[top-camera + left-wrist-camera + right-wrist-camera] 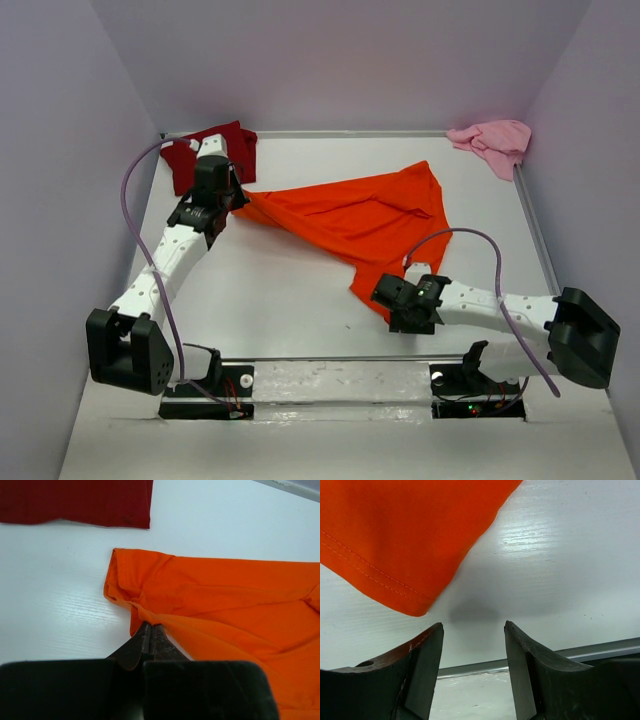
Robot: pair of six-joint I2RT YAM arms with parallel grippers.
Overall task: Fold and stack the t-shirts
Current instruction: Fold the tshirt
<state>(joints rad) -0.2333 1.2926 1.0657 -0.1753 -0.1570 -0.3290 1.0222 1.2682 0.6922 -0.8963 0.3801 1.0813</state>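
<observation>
**A:** How many t-shirts, and where does each one lie?

**B:** Three, all on the white table (290,300). The orange t-shirt (365,215) stretches across the middle of the top view, from centre left down to lower right. The dark red t-shirt (238,140) lies flat at the upper left. The pale pink t-shirt (497,142) is bunched in the upper right corner. No shirt touches another.

**A:** And the arms?

**B:** There are two, one on each side. The left gripper (240,196) sits at the left tip of the orange cloth, just below the dark red shirt. Its wrist view shows both fingers pressed together at the bottom centre, with a fold of orange fabric pinched between them and wrinkles running up from that point.

**A:** What about the right one?

**B:** The right gripper (472,627) is at the lower centre of the top view, beside the orange shirt's bottom corner. Its jaws stand apart with only bare table between them. In its wrist view the stitched hem corner hangs in the upper left, just beyond the left finger (427,652). I can't tell whether the cloth touches that finger.
</observation>
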